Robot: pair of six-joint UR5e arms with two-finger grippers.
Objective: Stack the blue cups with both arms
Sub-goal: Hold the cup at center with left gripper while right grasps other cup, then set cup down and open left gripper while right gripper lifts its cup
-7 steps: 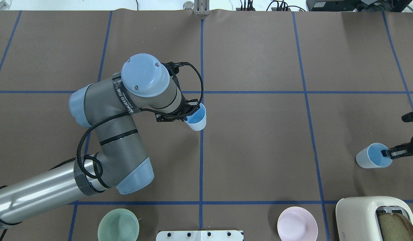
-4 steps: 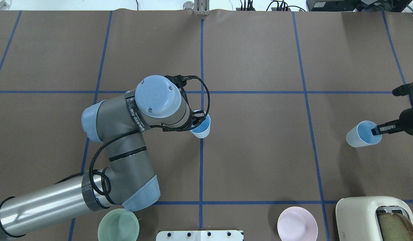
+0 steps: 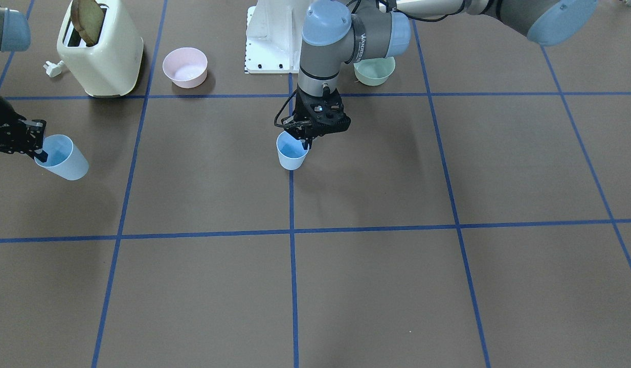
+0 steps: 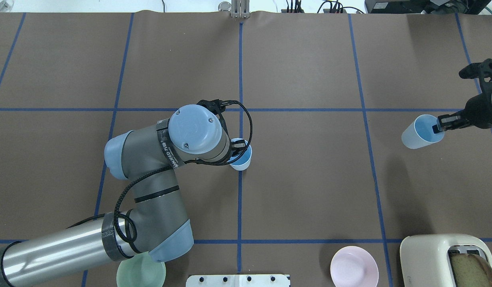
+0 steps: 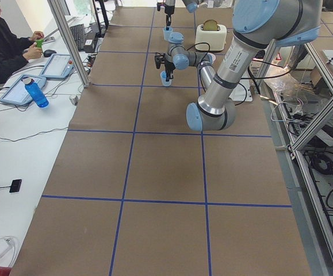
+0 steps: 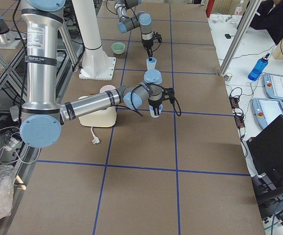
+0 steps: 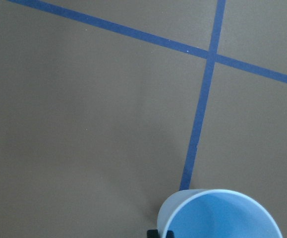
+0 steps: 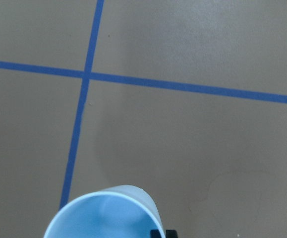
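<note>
My left gripper [image 4: 235, 146] is shut on the rim of one pale-blue cup [image 4: 243, 160], held upright over the centre blue line, low at the table; in the front view the gripper [image 3: 302, 141] and cup [image 3: 291, 153] show the same. My right gripper [image 4: 438, 128] is shut on the rim of the other blue cup [image 4: 418, 133], which hangs tilted above the table at the far right. In the front view this cup [image 3: 64, 159] is at the left edge. Both wrist views show a cup rim at the bottom: right of centre in the left [image 7: 222, 215] one, left of centre in the right [image 8: 103, 213] one.
A cream toaster [image 4: 441, 259] with a slice of bread stands at the near right, next to a pink bowl [image 4: 353, 266]. A mint-green bowl [image 4: 140, 274] sits partly under my left arm's elbow. The white pedestal base [image 4: 238, 280] is at the near middle.
My left arm has moved towards the robot's side and slightly right with its cup. My right gripper has carried its cup away from the robot and to the left.
</note>
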